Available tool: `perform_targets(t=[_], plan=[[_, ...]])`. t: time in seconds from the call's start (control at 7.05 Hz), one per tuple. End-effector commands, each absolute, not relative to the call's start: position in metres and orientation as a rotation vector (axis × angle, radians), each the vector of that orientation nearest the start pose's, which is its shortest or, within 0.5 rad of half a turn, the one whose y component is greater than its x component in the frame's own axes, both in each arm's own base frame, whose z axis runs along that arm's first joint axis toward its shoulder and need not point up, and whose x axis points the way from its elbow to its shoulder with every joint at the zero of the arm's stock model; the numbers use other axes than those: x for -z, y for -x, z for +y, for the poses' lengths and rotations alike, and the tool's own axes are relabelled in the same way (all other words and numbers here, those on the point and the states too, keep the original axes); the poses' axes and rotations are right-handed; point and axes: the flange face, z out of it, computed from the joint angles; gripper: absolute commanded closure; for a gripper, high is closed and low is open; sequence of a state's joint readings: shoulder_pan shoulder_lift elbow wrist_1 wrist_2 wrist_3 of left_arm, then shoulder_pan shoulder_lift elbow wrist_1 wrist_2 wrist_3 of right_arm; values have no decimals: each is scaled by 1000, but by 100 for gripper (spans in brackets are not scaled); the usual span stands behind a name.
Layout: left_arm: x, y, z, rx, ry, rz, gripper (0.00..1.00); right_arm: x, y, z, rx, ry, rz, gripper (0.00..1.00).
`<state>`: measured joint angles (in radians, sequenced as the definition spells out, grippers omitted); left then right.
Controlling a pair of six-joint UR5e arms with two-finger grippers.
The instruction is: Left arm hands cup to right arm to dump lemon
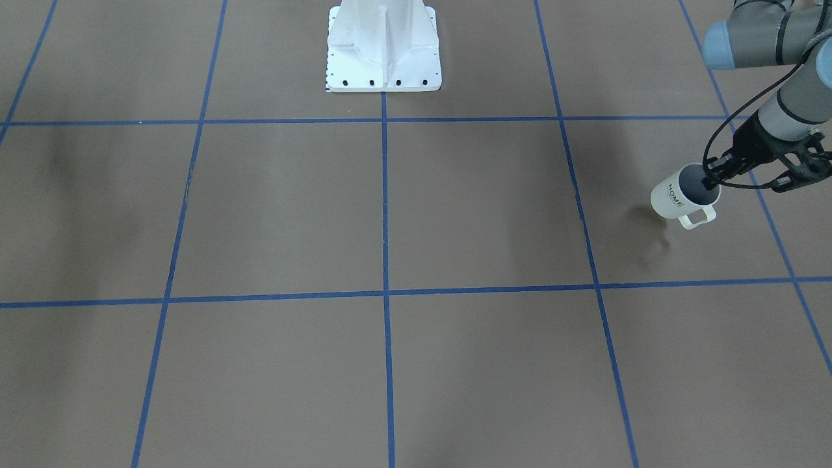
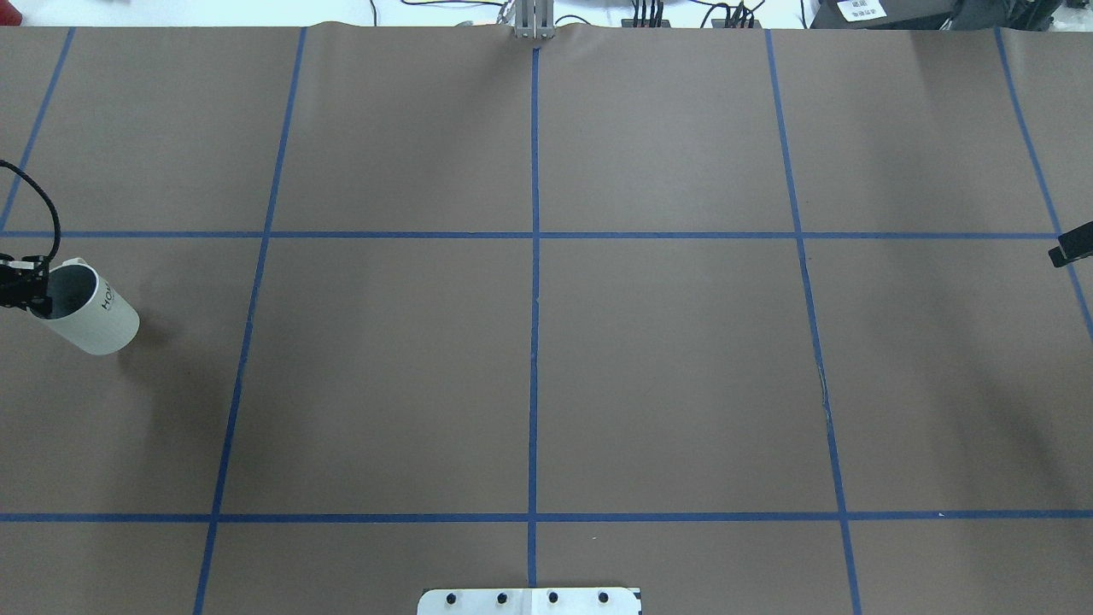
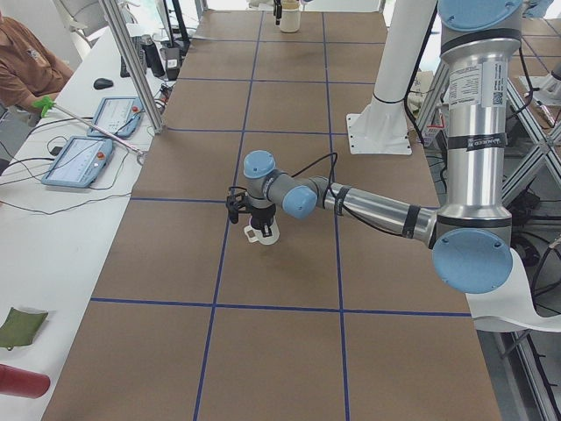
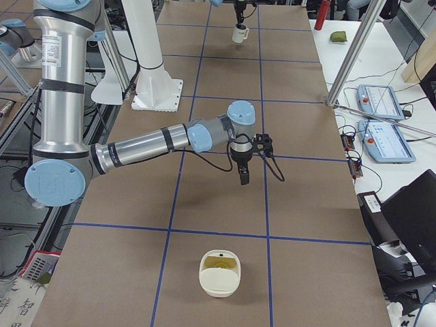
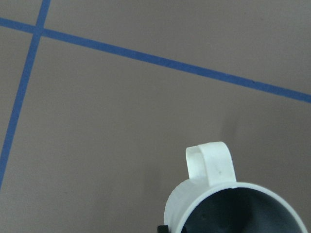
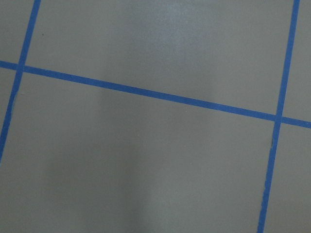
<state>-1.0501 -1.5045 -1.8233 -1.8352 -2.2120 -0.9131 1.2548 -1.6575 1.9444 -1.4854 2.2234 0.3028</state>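
Black bracketed left gripper pinches tilted white "HOME" mug by rim, front-facing view's 3 o'clock; black right gripper: empty; whether open, can't tell.

Glossy wht cup, matt brn paper tabletop w/ blue tape

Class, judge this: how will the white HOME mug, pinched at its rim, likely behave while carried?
The small white HOME mug looks stiff: it holds its round shape under the left arm's black pincer. Gripped at one rim spot and hanging tilted, it may pivot or slip. Its smooth wall probably offers little friction.
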Motion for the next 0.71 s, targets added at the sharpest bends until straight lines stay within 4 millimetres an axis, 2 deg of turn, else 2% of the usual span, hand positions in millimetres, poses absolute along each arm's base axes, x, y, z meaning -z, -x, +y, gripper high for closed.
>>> perform_targets(t=[0.0, 0.14, 0.28, 0.57], plan=[[-553, -185, -452, 207, 98, 746, 28, -509, 74, -461, 137, -150, -729, 0], [-550, -184, -453, 200, 74, 764, 0, -507, 75, -462, 139, -157, -729, 0], [-550, -182, -449, 199, 73, 766, 0, -506, 74, -462, 139, -160, -728, 0], [-524, -173, -449, 172, 28, 805, 0, -502, 69, -465, 132, -205, -739, 0]])
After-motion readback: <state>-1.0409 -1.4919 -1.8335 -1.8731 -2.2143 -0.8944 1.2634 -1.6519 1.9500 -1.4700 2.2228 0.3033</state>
